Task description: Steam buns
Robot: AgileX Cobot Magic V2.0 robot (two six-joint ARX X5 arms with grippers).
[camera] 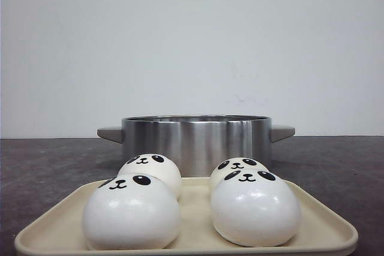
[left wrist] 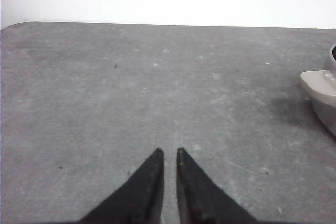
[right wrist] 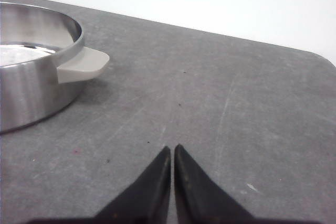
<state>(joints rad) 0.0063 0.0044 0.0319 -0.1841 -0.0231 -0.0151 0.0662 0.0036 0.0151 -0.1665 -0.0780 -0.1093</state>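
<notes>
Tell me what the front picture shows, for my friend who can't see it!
Four shiny white buns with black panda faces sit two by two on a cream tray close to the camera. Behind the tray, a round steel pot with two grey handles stands on a dark table before a plain white wall. No robot arm shows.

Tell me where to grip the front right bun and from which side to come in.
Grip the front right bun across its widest part, low on the dome, coming straight down from above. It is smooth, glossy and rounded, so a high pinch would likely slip off. Set the fingers left and right: another bun sits close behind it, while the tray is bare on its right. The right gripper is nearly shut and must open first.
</notes>
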